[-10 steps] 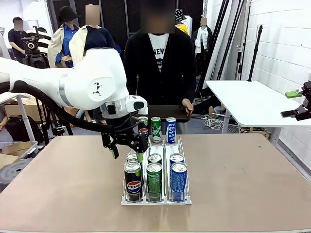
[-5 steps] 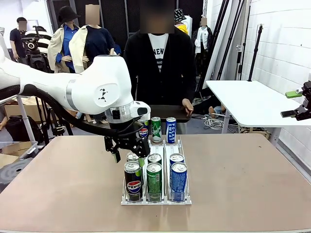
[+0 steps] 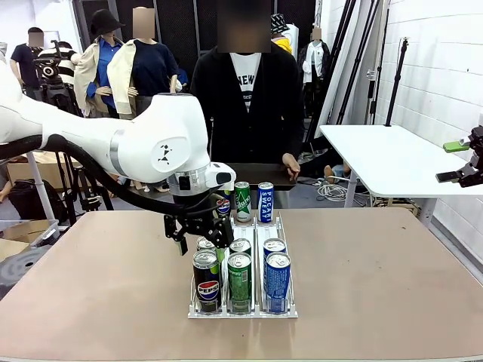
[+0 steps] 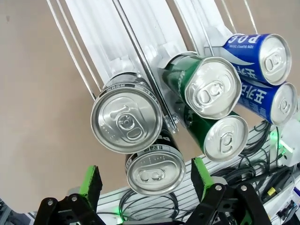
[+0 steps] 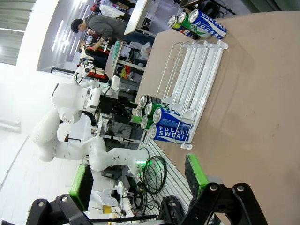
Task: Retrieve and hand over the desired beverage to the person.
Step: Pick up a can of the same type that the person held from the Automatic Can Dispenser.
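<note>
A clear rack [image 3: 241, 311] holds six cans: two Pepsi cans [image 3: 206, 280], two green cans [image 3: 239, 280] with a label too small to read, and two Pocari Sweat cans [image 3: 277, 279]; one more of each stands beyond its far end. Above the rack's near left lane hangs the left gripper [image 3: 201, 240], spread over the Pepsi. Beyond the rack's far end stands the person [image 3: 245, 98], T-shirt lettered "NEW". Well aside of the rack, the right gripper [image 5: 138, 180] is spread, empty.
</note>
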Controlling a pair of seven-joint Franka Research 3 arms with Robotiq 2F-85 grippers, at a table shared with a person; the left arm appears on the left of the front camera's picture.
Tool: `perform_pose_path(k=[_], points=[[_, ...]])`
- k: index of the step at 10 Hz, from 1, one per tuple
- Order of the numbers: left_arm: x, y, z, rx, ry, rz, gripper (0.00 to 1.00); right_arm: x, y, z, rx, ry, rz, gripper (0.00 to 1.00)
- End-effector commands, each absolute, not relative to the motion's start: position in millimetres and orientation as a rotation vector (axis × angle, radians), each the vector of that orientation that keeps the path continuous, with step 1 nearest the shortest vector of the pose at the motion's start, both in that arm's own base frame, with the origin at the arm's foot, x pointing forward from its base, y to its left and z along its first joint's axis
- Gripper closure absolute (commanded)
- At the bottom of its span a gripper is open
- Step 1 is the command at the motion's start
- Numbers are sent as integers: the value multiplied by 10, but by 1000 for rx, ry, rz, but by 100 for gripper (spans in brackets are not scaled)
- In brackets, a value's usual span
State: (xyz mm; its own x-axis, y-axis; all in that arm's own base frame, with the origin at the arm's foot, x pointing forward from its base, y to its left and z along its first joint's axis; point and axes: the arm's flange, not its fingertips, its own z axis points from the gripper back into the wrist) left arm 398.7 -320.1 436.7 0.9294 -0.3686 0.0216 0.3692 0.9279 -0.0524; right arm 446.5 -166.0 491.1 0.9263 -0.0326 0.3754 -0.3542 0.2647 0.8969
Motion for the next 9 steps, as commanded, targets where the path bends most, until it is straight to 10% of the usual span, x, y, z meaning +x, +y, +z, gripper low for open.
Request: perform_pose_path(k=[1,9], points=[[4042,-3285,4335,-31,-23,-348,0,4464,-1655,4918,1294,-343,215,0],[4047,-3305,4100,-23,0,-299,0,4464,-1655,4918,1294,-343,215,0]])
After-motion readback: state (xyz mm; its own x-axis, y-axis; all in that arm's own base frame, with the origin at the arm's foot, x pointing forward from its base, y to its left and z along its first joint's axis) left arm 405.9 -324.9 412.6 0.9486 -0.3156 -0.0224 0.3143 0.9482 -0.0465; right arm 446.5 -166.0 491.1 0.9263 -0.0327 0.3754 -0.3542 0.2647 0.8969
